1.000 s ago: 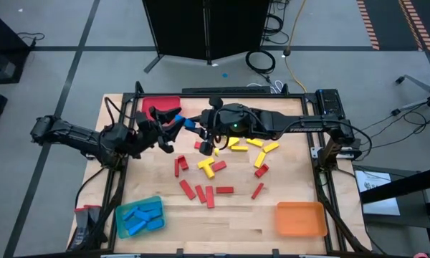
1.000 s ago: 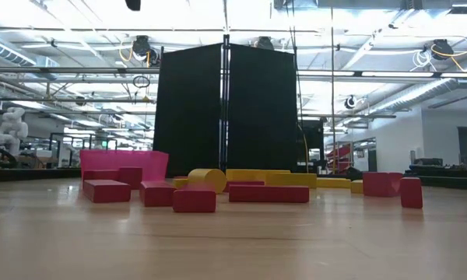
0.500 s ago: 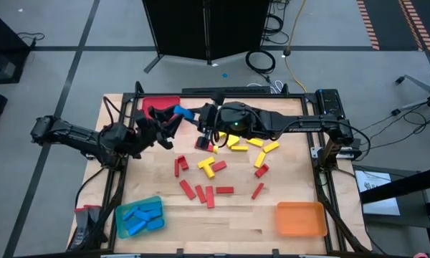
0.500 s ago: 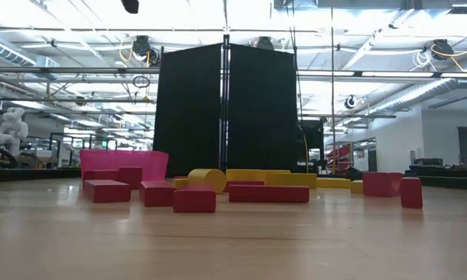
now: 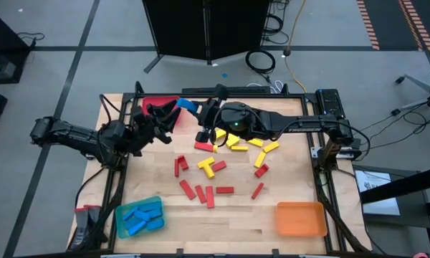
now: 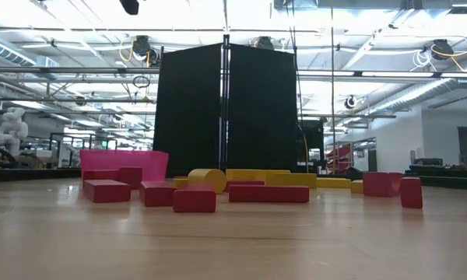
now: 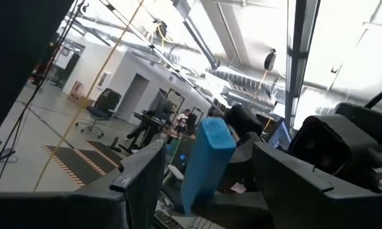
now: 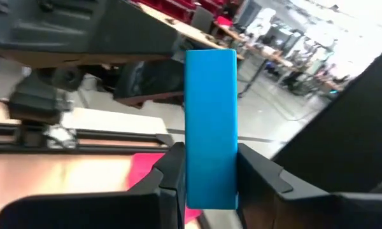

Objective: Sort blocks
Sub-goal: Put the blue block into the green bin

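Around the wooden table: trays, a screen, cables

A red tray [image 5: 160, 104] sits at the table's [image 5: 244, 222] far left corner, a teal tray [image 5: 122, 223] at the near left and an orange tray [image 5: 299, 218] at the near right (all three well apart). Beyond the far edge stands a black folding screen [image 5: 204, 29], with a coiled black cable [image 5: 260, 60] and a yellow cable [image 5: 295, 32] lying on the grey floor beside it.

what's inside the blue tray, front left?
Only blue blocks, several, lying loose and partly stacked in the blue tray. Anything beneath them is covered; no red or yellow shows.
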Available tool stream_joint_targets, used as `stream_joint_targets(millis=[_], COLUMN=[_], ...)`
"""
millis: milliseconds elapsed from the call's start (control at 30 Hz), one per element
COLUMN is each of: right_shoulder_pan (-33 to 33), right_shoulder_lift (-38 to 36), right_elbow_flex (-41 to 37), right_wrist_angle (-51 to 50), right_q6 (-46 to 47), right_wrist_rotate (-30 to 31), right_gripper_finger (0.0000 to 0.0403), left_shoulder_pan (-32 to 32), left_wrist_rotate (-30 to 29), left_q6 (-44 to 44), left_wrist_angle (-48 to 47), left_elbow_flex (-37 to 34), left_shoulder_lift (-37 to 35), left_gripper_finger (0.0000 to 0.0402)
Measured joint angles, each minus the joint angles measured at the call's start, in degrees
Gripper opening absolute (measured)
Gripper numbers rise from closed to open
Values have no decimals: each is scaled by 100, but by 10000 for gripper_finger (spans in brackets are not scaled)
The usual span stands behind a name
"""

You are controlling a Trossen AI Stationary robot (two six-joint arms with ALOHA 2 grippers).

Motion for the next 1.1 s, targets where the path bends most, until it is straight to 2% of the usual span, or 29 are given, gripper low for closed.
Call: stream_joint_targets(millis=[567,1100], right_shoulder_pan=[-16,-66], right_shoulder_lift=[145,145], right_elbow_flex=[-1,-1], right_wrist_angle=[601,523], right_q6=[-489,-688], right_wrist_rotate=[70,140], right_gripper_finger=[85,85], left_shoulder_pan=[150,356], left_wrist_rotate=[-11,-18], left_q6=[-141,-158], left_wrist_angle=[27,2], left_elbow_flex=[0,0], left_shoulder_lift=[50,154], left_gripper_finger=[242,242])
